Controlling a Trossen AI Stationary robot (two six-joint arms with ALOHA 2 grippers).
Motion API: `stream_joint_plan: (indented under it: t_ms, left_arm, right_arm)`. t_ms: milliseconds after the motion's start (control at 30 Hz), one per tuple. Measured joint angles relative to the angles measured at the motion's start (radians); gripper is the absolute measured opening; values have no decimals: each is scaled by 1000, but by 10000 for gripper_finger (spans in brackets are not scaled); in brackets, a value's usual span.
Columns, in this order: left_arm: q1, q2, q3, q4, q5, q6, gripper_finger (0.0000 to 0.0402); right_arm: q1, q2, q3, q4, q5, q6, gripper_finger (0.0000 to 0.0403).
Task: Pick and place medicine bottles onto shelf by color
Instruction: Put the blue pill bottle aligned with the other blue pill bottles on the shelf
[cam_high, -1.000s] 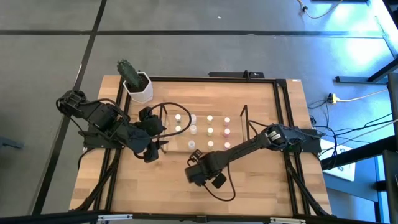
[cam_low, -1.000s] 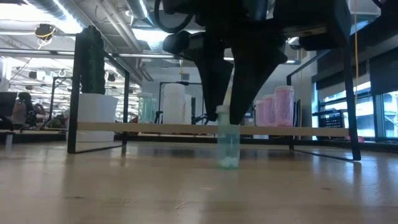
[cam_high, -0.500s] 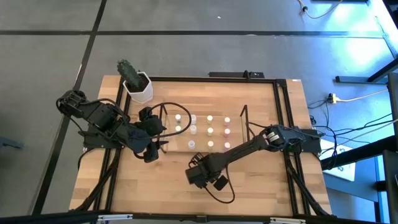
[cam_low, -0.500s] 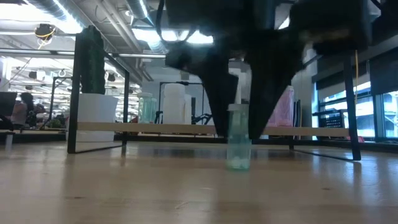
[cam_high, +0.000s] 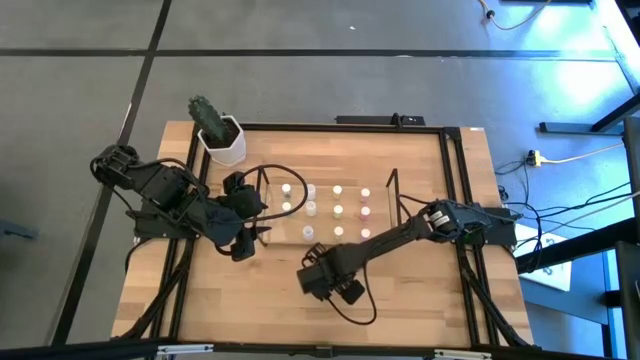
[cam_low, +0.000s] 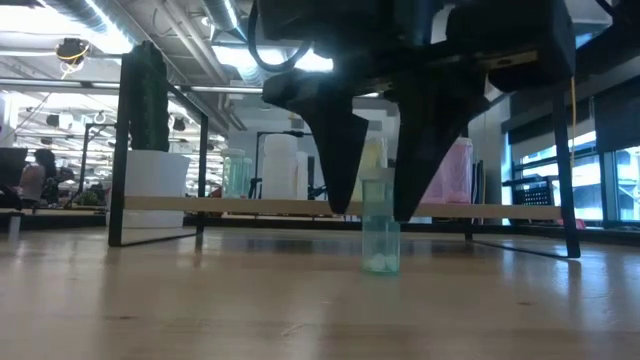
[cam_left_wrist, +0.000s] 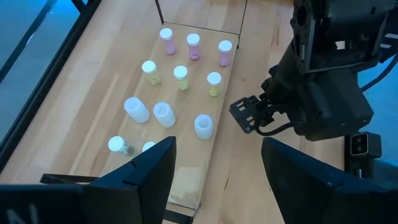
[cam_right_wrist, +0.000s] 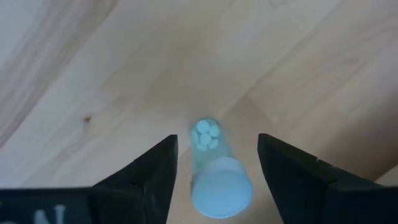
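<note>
One greenish bottle (cam_low: 380, 226) stands upright on the bare wooden table (cam_high: 260, 300), in front of the shelf (cam_high: 325, 208) and apart from it. The right gripper (cam_low: 371, 160) hangs straight over it with fingers spread, one on each side of the bottle; whether they touch it I cannot tell. In the right wrist view the bottle (cam_right_wrist: 216, 168) sits between the two dark fingers (cam_right_wrist: 149, 168), white cap toward the camera, small pale tablets showing through its base.

The left gripper (cam_high: 247, 235) waits at the shelf's left end, fingers apart and holding nothing. Its wrist view looks along the shelf (cam_left_wrist: 186, 112): pink bottles (cam_left_wrist: 194, 46) at the far end, yellowish ones (cam_left_wrist: 181, 77) in the middle, white ones (cam_left_wrist: 163, 114) nearer.

The table is pale wood planks inside a black frame (cam_high: 455, 180). A white pot (cam_high: 223, 142) with a green plant stands at its far left corner. Cables (cam_high: 560, 225) trail over the grey floor (cam_high: 330, 80) on the right.

The low view looks level across the grain into a large room with ceiling lights (cam_low: 222, 20), pipes and windows (cam_low: 605, 180); a person (cam_low: 38, 175) sits far off at the left.
</note>
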Motion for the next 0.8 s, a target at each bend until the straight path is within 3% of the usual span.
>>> stream_joint_plan:
  t_ms: [233, 800]
  left_arm:
    - [0, 0, 0, 0, 0, 0, 231]
    - [0, 0, 0, 0, 0, -1, 231]
  right_arm:
    - [0, 0, 21, -33, -26, 5, 224]
    - [0, -2, 222, -185, -60, 7, 224]
